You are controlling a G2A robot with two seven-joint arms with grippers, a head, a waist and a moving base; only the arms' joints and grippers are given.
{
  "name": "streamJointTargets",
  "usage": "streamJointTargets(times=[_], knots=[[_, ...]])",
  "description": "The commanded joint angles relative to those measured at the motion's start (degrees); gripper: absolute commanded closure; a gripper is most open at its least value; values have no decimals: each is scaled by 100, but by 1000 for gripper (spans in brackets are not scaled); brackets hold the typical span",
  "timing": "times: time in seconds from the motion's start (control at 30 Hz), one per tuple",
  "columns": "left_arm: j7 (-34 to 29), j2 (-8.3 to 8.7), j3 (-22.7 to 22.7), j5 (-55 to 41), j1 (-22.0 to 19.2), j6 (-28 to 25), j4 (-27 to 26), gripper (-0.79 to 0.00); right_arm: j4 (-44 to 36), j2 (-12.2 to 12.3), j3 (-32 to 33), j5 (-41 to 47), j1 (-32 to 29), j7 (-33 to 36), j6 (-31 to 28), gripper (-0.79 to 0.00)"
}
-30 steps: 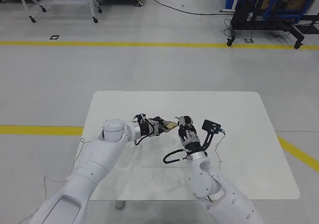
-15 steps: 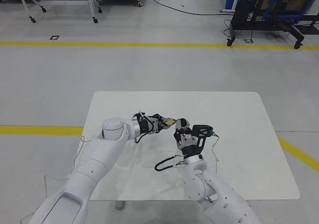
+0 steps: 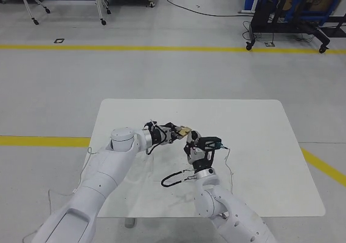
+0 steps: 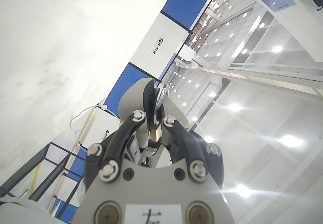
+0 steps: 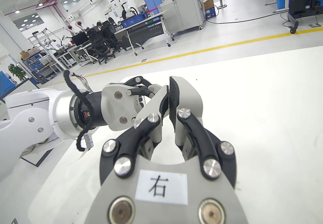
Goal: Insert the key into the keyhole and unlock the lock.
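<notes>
Left wrist view: left gripper [image 4: 157, 95] is clamped on the lock [image 4: 155, 134]. Its brass body sticks out toward the right gripper, with a silver piece [image 4: 162, 92], the shackle by the look of it, out at the fingertips. The keyhole face is hidden from you here.

Right wrist view: right gripper [image 5: 168, 100] has its pads [image 5: 174, 99] pressed together, just short of the left gripper's tip. A key between them would be too thin to make out, so you cannot tell if one is held. Top view puts both grippers tip to tip over the table [image 3: 252, 121], and the lock seems to be off the surface.

Handling, as a guess: the lock is small, solid metal, stiff and dense for its size, and its smooth brass faces are likely slick if you push along them. Hold it across the flat faces and leave the keyhole end free. The key would be light, thin and rigid, so pinch it flat on the bow so it cannot swivel. Expect the insertion push to drive the lock back toward the left gripper's palm and the turn to twist it in the grip, so you want a firm clamp on that side
</notes>
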Motion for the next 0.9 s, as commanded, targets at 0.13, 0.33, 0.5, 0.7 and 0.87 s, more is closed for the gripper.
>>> streamJointTargets(times=[0.13, 0.33, 0.5, 0.7, 0.87], knots=[[1, 11, -51, -16, 21, -6, -33, 0, 47, -40, 8, -165, -50, 63, -26, 0], [37, 13, -72, -18, 44, 9, -60, 0, 34, -57, 65, -375, -125, 197, -89, 0], [73, 13, -88, -16, 61, 2, -80, 0, -6, -69, 115, -515, -197, 327, -141, 0], [82, 13, -110, -28, 73, 1, -88, 0, -20, -88, 197, -540, -259, 533, -239, 0], [79, 13, -120, -26, 79, -14, -93, 0, -118, -113, 351, -174, -328, 688, -395, 0]])
